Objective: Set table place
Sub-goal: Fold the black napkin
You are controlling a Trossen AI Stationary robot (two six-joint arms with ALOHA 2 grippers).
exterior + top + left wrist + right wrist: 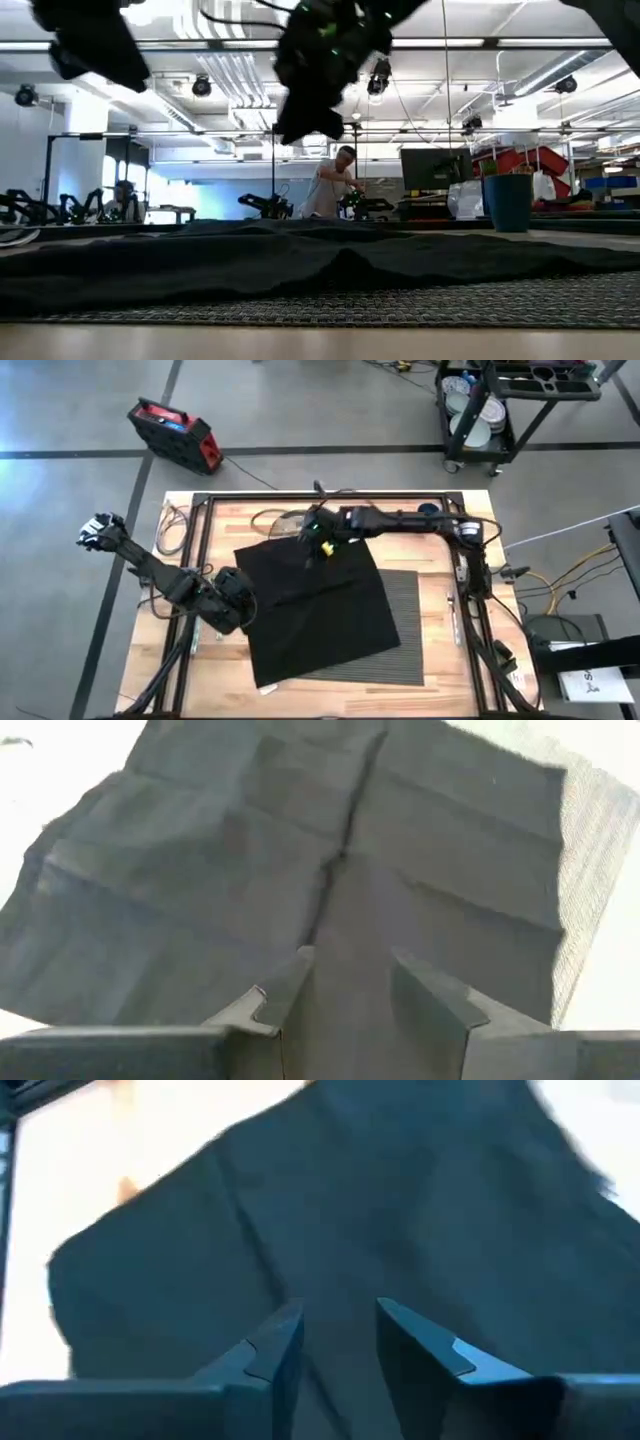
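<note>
Left gripper [238,603], jaws apart, waits at the cloth's [315,605] left edge. We see the cloth overlying the placemat [400,625], mid-bench [230,520], probably awaiting removal. Right gripper [318,540], jaws apart, hovers over the cloth's far corner.

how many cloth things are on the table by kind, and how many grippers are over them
black cloth napkin: 1
ribbed grey placemat: 1
grippers, left and right, both open above the napkin: 2
total: 4
</note>
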